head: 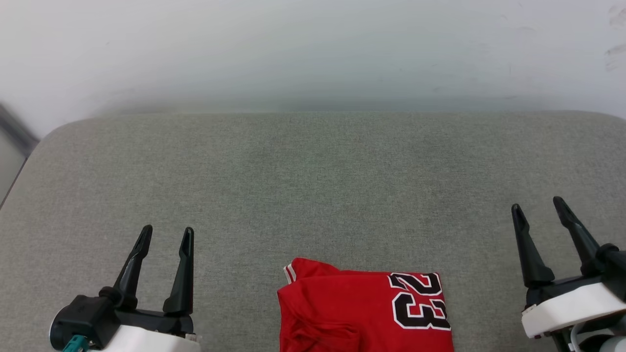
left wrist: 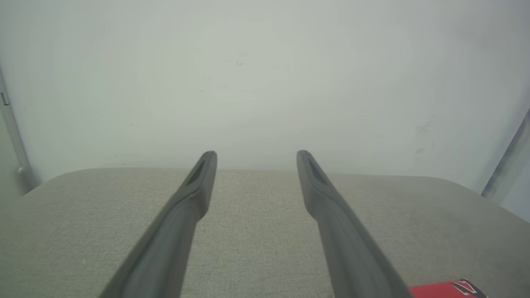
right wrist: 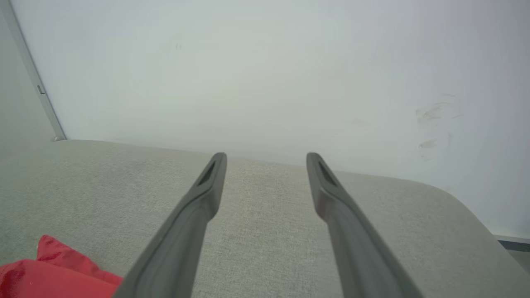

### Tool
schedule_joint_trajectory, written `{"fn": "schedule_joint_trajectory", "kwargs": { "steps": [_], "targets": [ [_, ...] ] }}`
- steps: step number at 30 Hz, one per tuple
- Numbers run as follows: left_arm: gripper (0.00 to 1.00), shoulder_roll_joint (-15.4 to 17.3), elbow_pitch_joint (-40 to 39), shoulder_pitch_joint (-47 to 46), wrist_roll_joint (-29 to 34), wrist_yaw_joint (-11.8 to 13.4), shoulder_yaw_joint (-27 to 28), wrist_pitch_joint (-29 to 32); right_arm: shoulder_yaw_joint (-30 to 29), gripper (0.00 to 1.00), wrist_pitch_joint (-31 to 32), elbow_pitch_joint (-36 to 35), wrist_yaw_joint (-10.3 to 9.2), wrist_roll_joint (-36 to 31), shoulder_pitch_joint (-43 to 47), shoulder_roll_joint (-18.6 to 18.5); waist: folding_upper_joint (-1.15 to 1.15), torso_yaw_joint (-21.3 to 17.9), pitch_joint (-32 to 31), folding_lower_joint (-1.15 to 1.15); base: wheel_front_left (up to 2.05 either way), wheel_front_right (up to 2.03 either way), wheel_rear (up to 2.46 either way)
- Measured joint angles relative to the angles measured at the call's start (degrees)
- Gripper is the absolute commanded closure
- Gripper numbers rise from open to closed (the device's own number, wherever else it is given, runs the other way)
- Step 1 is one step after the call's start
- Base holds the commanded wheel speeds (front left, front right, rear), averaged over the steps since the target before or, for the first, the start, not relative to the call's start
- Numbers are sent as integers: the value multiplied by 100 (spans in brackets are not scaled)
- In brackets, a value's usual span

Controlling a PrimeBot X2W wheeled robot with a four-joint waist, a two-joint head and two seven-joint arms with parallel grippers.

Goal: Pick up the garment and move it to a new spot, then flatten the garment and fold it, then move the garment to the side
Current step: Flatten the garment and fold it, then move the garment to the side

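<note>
Garment (head: 342, 313) lies on pad (head: 313, 171), far from back edge.

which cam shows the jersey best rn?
Head view: most of the garment shows, "23" print readable, though the bottom edge crops it. Left wrist view catches a red sliver bottom right; right wrist view, a red corner bottom left.

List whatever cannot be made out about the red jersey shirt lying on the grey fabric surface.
- Head view: the red jersey T-shirt with black "23" print is cut by the bottom edge; its lower part is unseen.
- Left wrist view: it is a red sliver at the bottom edge, print cropped and unreadable.
- Right wrist view: a blurred red corner, cut off lower left.
</note>
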Motion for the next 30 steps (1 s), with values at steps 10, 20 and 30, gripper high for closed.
{"fn": "schedule_joint_trajectory", "kwargs": {
  "steps": [10,20,30],
  "targets": [
    [0,-33,-47,54,181,0,-58,0,13,0,-59,31,0,-147,182,354,0,21,-65,0,0,0,0],
    [0,-2,86,57,181,0,-160,0,247,0,787,-36,0,-55,276,191,0,28,-20,0,0,0,0],
    [0,-4,169,-50,219,0,-169,0,660,0,4087,-399,0,806,599,-325,0,86,208,0,0,0,0]
  ]
}}
